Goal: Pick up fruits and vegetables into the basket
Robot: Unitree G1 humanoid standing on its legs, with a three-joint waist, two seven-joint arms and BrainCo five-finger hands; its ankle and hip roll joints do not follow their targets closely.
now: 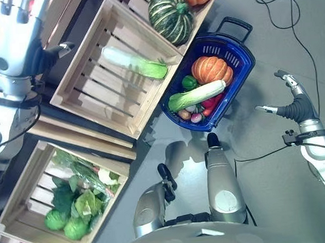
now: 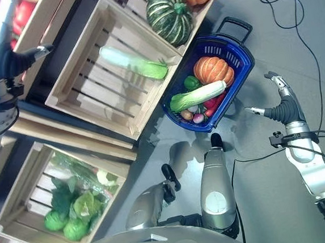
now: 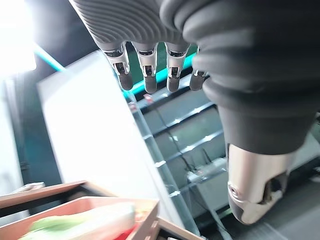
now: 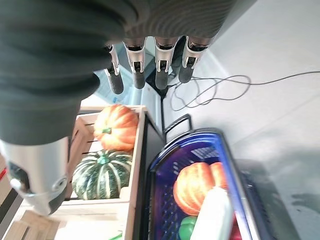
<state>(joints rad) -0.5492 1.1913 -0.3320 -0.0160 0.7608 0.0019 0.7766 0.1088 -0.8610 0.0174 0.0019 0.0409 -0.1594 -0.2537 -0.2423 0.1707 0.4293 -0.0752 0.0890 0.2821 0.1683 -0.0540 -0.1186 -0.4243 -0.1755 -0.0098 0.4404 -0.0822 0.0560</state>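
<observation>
A blue basket sat on the grey floor, holding an orange pumpkin, a green pepper, a pale leek-like stalk and what looked like small radishes. Beside it, a wooden crate held one long green vegetable. The left hand hung at the upper left, the right hand right of the basket, empty.

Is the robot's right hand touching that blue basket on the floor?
Apart. In the left eye view the right hand hangs open beside the blue basket, with bare grey floor plainly visible between them.
</observation>
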